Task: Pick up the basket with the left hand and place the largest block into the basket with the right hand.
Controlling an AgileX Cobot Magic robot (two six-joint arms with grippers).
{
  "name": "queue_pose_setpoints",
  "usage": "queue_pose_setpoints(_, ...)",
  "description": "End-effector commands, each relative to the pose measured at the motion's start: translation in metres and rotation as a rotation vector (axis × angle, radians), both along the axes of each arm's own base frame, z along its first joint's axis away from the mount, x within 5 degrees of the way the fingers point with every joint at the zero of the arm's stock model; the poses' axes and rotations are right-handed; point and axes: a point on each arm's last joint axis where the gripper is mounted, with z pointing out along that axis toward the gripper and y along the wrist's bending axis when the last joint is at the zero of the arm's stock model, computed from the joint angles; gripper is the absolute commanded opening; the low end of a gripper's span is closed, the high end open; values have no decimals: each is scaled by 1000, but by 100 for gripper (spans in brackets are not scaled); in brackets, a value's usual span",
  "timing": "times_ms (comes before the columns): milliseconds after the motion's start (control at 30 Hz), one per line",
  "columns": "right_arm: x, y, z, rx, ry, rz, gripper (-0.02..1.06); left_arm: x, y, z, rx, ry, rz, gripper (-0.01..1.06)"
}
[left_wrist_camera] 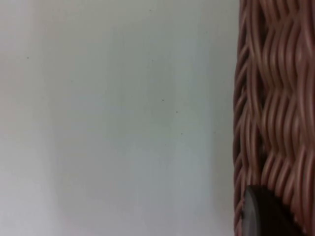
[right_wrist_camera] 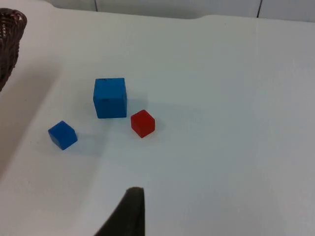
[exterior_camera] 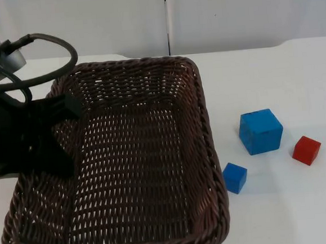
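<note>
The dark brown wicker basket [exterior_camera: 206,130] takes up much of the top view and looks raised off the table. My left gripper [exterior_camera: 58,133] is shut on its left wall, and the woven rim [left_wrist_camera: 275,98] runs right beside a black fingertip [left_wrist_camera: 263,214]. The largest block, a big blue cube [exterior_camera: 260,131], rests on the table to the right of the basket, also seen as the blue cube [right_wrist_camera: 110,97] ahead of my right gripper [right_wrist_camera: 129,216]. That gripper hovers some way short of the blocks, touching nothing.
A small blue cube [exterior_camera: 234,177] lies close to the basket's right wall and a small red cube [exterior_camera: 306,149] sits right of the big one. The basket's corner [right_wrist_camera: 10,29] shows beyond the small blue cube [right_wrist_camera: 62,134] and red cube [right_wrist_camera: 142,123].
</note>
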Motion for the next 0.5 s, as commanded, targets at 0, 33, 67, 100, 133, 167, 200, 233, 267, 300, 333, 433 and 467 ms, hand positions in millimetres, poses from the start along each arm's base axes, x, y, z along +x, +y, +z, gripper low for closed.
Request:
queue_pose_setpoints(0, 6, 2, 2, 6, 28, 2, 105, 0, -1, 4, -23, -14, 21, 0)
queue_pose_setpoints(33, 11, 2, 2, 3, 54, 2, 105, 0, -1, 4, -23, -14, 21, 0)
queue_pose_setpoints(67, 11, 2, 2, 3, 54, 2, 105, 0, -1, 4, -23, -14, 21, 0)
queue_pose_setpoints(100, 16, 3, 3, 2, 83, 2, 105, 0, -1, 4, -23, -14, 21, 0)
queue_pose_setpoints(133, 21, 3, 3, -1, 106, 2, 105, 0, -1, 4, -22, -15, 20, 0)
queue_pose_setpoints(167, 26, 4, 5, 0, 124, 2, 105, 0, -1, 4, -22, -16, 18, 0)
queue_pose_setpoints(200, 32, 5, 6, 4, 143, 5, 105, 0, -2, 4, -21, -19, 13, 0)
queue_pose_setpoints(233, 32, 5, 6, 4, 143, 5, 105, 0, -2, 4, -21, -19, 13, 0)
queue_pose_setpoints(267, 37, 6, 8, 8, 144, 5, 105, 0, -2, 4, -21, -22, 8, 0)
queue_pose_setpoints(300, 44, 8, 10, 19, 138, 7, 105, 0, -2, 4, -21, -22, 8, 0)
queue_pose_setpoints(333, 51, 9, 11, 25, 137, 7, 105, 0, -2, 4, -21, -22, 8, 0)
queue_pose_setpoints(433, 63, 10, 13, 27, 127, 7, 105, -1, -2, 4, -22, -18, 6, 0)
queue_pose_setpoints(467, 69, 11, 13, 28, 131, 5, 105, -1, -2, 4, -23, -15, 4, 0)
